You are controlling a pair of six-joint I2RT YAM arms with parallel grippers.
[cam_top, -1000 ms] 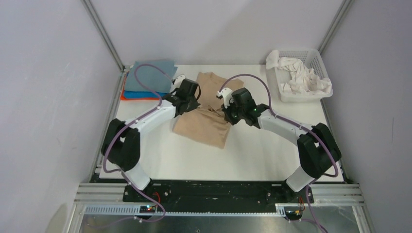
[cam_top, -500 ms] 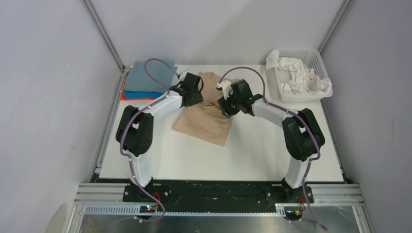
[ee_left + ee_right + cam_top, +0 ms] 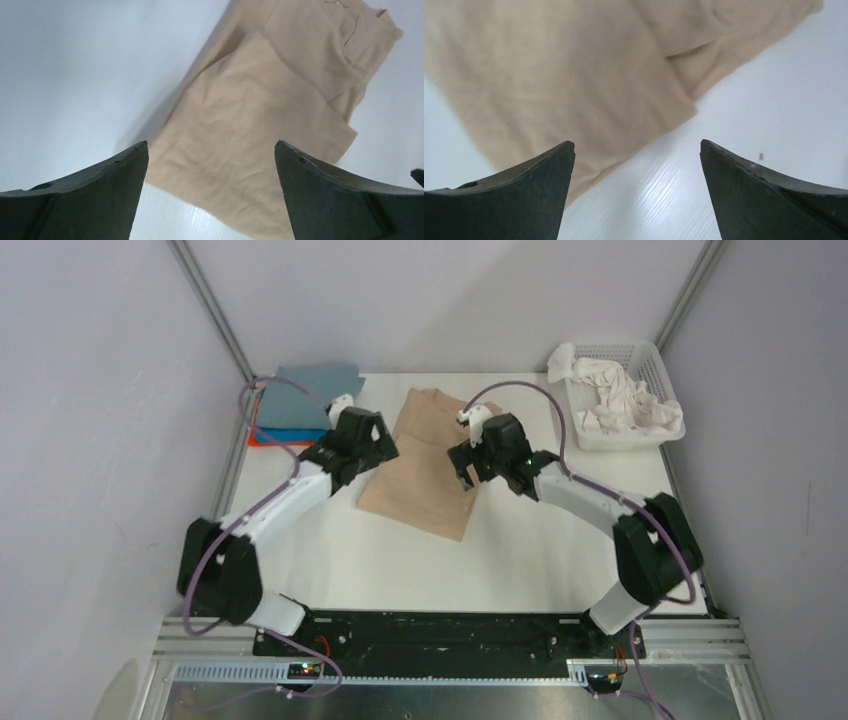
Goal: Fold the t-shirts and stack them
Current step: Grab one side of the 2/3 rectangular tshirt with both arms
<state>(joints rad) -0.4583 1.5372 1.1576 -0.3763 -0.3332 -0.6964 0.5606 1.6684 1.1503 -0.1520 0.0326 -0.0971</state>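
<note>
Both arms reach inward; the left gripper point(image 3: 378, 448) and right gripper point(image 3: 463, 466) hang wide open and empty above opposite edges of the tan shirt point(image 3: 428, 480).

Bright, even light falls from above, and the white tabletop point(image 3: 520, 560) looks washed out. A soft shadow edges the tan shirt point(image 3: 260, 130) on its left. In the 2 wrist views the dark fingers point(image 3: 75, 205) show little detail and the cloth is slightly blurred.
</note>
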